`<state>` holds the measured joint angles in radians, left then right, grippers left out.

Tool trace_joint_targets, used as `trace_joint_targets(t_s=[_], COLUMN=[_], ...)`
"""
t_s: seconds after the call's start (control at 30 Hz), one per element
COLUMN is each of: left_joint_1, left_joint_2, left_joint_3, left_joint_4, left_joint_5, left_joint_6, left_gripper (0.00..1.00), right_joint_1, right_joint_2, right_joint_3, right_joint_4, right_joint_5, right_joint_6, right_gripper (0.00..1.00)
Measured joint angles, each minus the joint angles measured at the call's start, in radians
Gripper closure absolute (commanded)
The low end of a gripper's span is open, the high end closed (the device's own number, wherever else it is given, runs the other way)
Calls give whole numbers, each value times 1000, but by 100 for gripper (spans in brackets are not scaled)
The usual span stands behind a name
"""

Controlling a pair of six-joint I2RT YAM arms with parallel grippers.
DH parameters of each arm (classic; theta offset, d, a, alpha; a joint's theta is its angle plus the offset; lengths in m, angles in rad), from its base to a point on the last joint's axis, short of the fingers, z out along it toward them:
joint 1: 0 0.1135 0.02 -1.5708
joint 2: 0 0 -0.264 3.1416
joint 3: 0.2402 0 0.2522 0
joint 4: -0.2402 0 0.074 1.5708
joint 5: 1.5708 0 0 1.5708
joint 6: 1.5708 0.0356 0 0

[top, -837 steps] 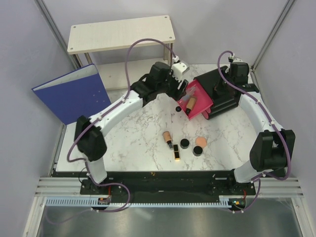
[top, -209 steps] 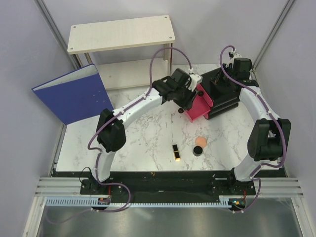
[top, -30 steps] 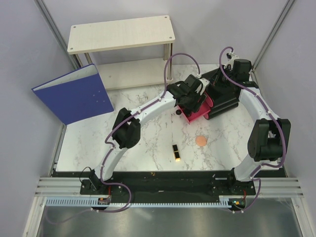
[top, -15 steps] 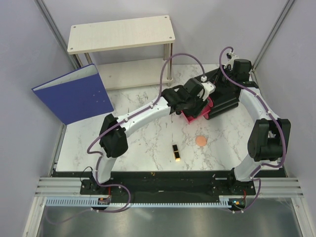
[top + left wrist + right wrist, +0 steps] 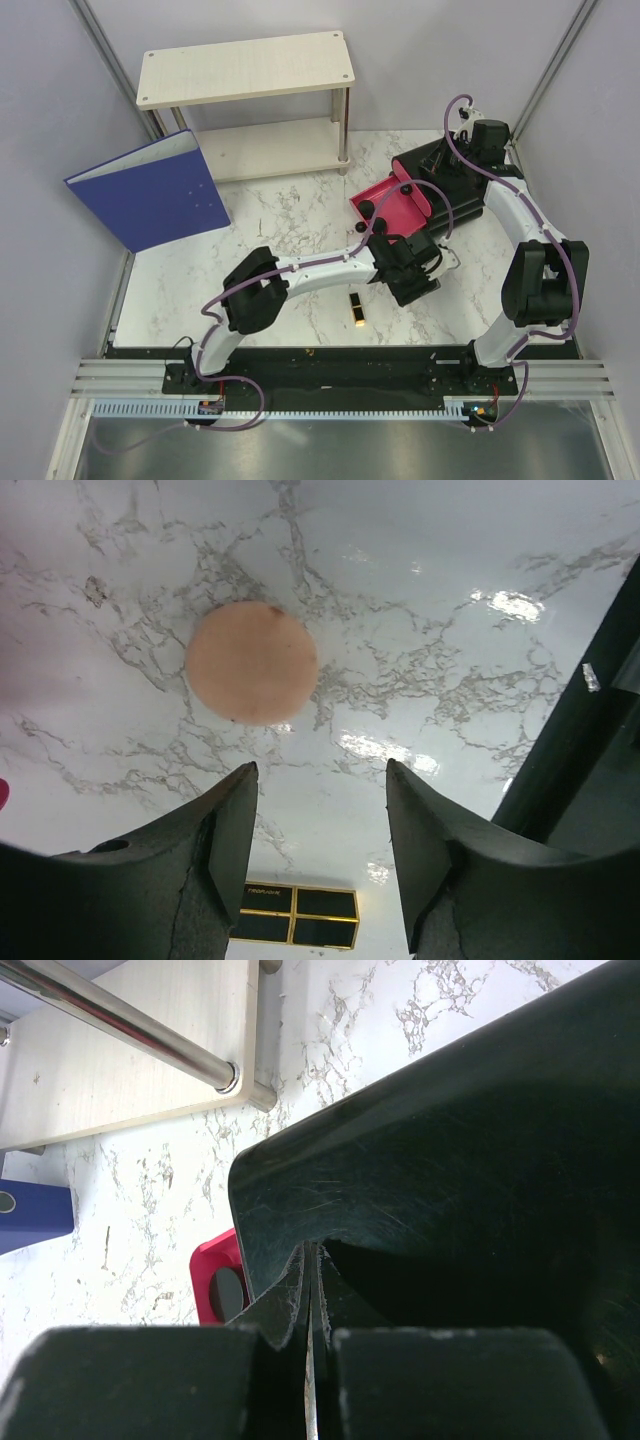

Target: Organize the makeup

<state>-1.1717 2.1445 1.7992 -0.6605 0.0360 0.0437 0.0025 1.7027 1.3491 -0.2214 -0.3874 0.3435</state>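
Note:
The round peach puff [image 5: 252, 662] lies flat on the marble just ahead of my open, empty left gripper [image 5: 320, 770]. In the top view the left gripper [image 5: 412, 285] hangs over the puff and hides it. The black-and-gold lipstick [image 5: 356, 308] lies on the table near the left gripper and shows under the fingers in the left wrist view [image 5: 295, 928]. The pink drawer [image 5: 395, 212] stands open with a round black jar [image 5: 372, 208] inside. My right gripper [image 5: 470, 135] is shut on the wall of the black organizer box [image 5: 450, 190]. No peach tubes show.
A wooden shelf [image 5: 245, 65] stands at the back. A blue binder [image 5: 150, 190] leans at the left. A small black knob [image 5: 358, 228] lies by the drawer's front. A dark edge [image 5: 590, 740] crosses the right of the left wrist view.
My left gripper has left the pink drawer and swung toward the front, down over the puff. The drawer is now uncovered. The right arm has not moved.

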Motion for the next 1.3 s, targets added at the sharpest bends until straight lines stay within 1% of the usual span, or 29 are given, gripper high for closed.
trace_joint_targets(t_s=[0.2, 0.5, 0.63, 0.8, 0.93, 1.03, 1.1, 1.13, 1.2, 1.23, 1.27, 1.3], left_joint_1=[14, 16, 16, 16, 16, 19, 23, 26, 32, 36, 39, 43], left_joint_2=[48, 135, 138, 138, 122, 121, 123, 127, 140, 149, 153, 153], left_joint_3=[-5, 31, 38, 37, -4, -6, -4, 2, 13, 18, 21, 23], left_joint_4=[36, 52, 67, 86, 137, 147, 156, 156, 165, 168, 170, 171], left_joint_5=[-1, -9, -12, -35, -53, -55, -53, -50, -34, -27, -24, -18], left_joint_6=[7, 7, 7, 7, 7, 7, 7, 6, 3, 6, 5, 6], left_gripper=[36, 37, 41, 41, 40, 42, 54, 69, 84, 93, 98, 98], right_joint_1=[0, 0, 0, 1, 1, 1, 1, 1, 2, 2, 2, 2], right_joint_2=[-5, -17, -24, -28, -29, -32, -34, -34, -35, -35, -36, -36], right_joint_3=[-5, -12, -13, -14, -14, -18, -19, -19, -18, -18, -18, -17], right_joint_4=[1, -12, -24, -30, -30, -30, -33, -34, -37, -38, -39, -41], right_joint_5=[2, 11, 24, 30, 30, 30, 32, 34, 38, 39, 40, 41], right_joint_6=[0, -4, -9, -9, -8, -8, -9, -9, -9, -10, -10, -10], right_gripper=[100, 100, 100, 100, 100, 100, 100, 100, 100, 100, 100, 100])
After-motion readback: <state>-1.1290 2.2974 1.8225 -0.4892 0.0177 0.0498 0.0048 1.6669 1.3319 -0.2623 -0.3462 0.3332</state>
